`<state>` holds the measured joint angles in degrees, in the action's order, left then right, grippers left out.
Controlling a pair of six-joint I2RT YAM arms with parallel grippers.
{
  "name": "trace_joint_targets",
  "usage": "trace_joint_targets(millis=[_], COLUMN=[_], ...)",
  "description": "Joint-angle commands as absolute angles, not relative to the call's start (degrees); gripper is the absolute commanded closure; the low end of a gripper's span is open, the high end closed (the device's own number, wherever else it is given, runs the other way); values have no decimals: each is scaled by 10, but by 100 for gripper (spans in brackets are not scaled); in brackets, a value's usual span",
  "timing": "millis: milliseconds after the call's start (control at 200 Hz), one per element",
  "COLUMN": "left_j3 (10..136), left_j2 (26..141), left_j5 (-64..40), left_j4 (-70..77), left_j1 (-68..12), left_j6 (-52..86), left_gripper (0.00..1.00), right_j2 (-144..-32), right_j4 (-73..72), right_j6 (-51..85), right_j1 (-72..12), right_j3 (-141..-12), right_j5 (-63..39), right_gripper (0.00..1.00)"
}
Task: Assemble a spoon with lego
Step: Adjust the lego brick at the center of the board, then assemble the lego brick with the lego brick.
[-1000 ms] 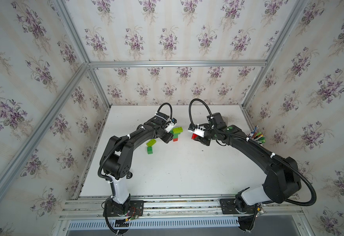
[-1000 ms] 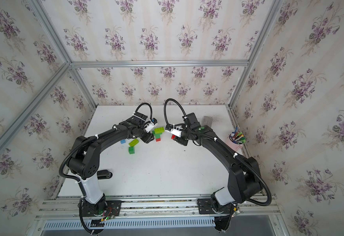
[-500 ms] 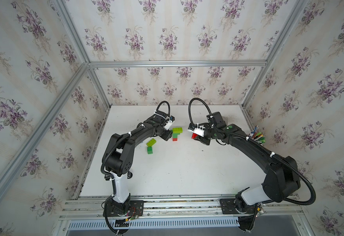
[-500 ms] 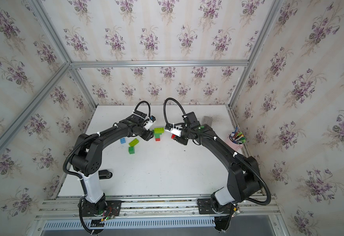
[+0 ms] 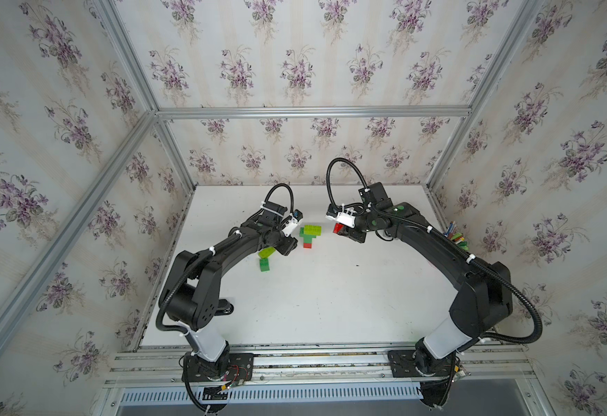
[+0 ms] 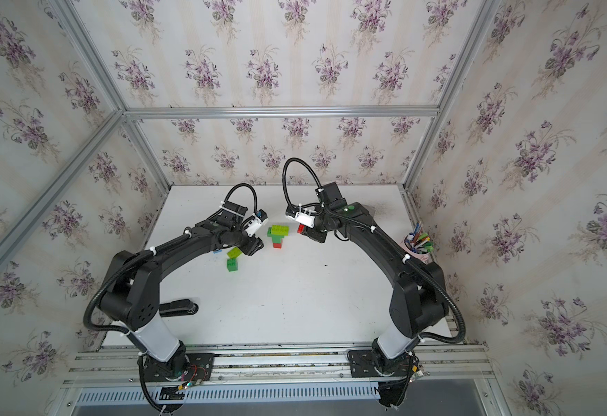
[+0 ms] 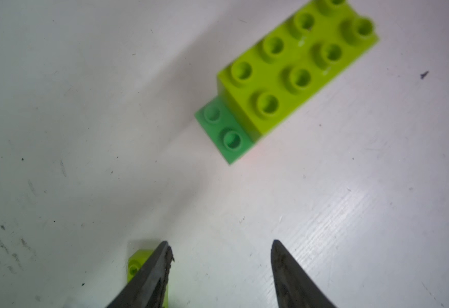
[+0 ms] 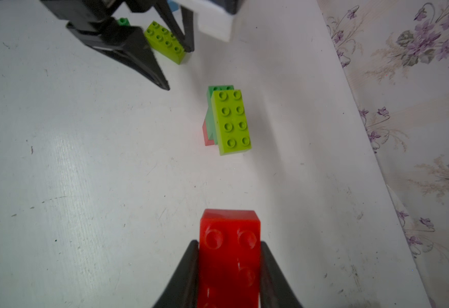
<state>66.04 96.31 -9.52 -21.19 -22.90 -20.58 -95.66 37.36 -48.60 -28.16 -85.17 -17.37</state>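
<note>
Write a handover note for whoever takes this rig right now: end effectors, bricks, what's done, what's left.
The left end effector is open and empty, over bare table between the loose lime brick and the partial build.
The right end effector is shut on a red brick, held short of the build.
Done: the build stacks lime over green over red.
Also loose: a green brick and a small blue brick.
Left: add the red brick, then the loose ones. The spoon is not finished.
</note>
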Motion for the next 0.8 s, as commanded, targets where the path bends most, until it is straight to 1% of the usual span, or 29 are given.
trace_joint_targets(millis=[0,160,175,230,355,375,550,794], left_j3=[618,557,553,538,517,515,506,507], left_j2=[916,854,849,834,816,797,780,777], left_j5=[-119,-131,-133,-139,-149,-149,-154,-160], left_j4=[-175,-159,-159,-158,-157,-158,-159,-163], left_j1=[-228,-225,-224,-224,-223,-223,-222,-222], left_j6=[-276,-300,-301,-305,-313,-313,-314,-309], left_gripper=[38,38,37,37,37,37,36,36], right_j2=[-1011,-1107,-1116,-1145,-1197,-1204,-1242,-1258], right_j4=[443,514,520,539,565,567,575,576], right_j6=[-502,-499,-499,-497,-498,-498,-498,-509], right_j1=[-296,-304,-324,-330,-342,-344,-356,-356], right_j3=[-919,-1051,-1064,-1109,-1184,-1193,-1230,-1244], right_j5=[-166,-162,-163,-172,-183,-184,-181,-162], right_gripper=[76,77,77,77,77,77,77,77])
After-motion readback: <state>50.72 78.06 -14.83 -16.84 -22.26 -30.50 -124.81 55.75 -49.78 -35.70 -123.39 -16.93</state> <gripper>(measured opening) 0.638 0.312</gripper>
